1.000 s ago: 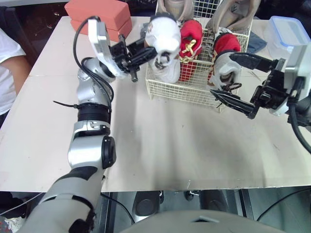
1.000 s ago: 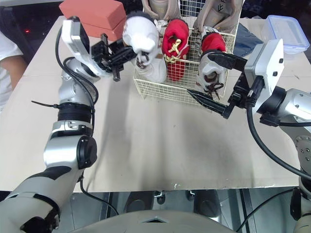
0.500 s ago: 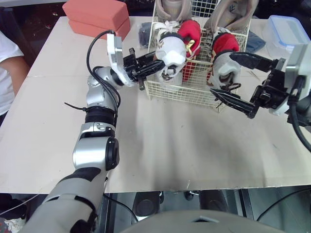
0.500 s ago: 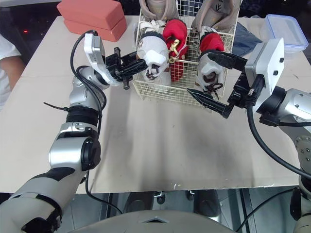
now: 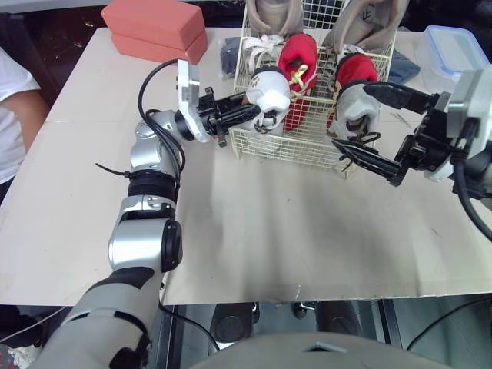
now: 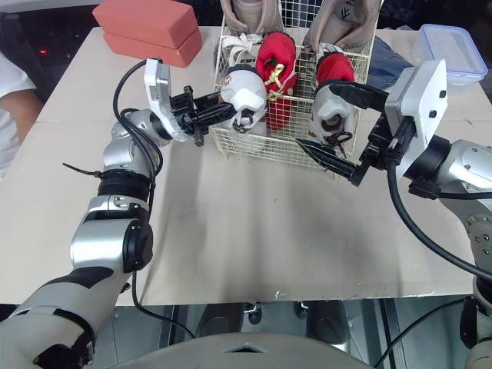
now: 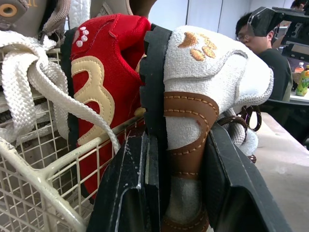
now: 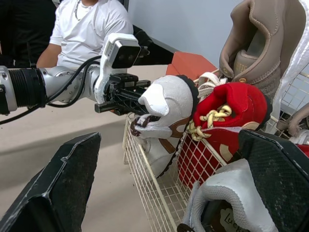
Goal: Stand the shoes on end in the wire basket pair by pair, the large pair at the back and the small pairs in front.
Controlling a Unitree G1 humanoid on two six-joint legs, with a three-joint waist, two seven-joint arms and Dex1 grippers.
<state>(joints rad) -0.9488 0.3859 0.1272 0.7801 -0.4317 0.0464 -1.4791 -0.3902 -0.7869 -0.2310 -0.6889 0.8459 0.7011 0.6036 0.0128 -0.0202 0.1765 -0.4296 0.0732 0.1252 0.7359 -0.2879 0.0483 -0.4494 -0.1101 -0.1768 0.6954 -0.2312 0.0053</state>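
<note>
While two red boxes (image 5: 157, 27) lie behind and left of the wire basket (image 5: 292, 142), the left fingers (image 7: 126, 193) are closed tight on a white shoe (image 5: 269, 91). It is tilted, its lower end in the basket's front-left corner. Two red shoes (image 5: 298, 58) stand mid-basket, with the large tan pair (image 5: 269, 11) at its back. At the front-right corner, the right fingers (image 5: 396, 96) spread wide astride a second white shoe (image 5: 355, 108), not gripping it. A clear container (image 5: 453, 50) sits right of the basket on the worktop (image 5: 254, 231).
</note>
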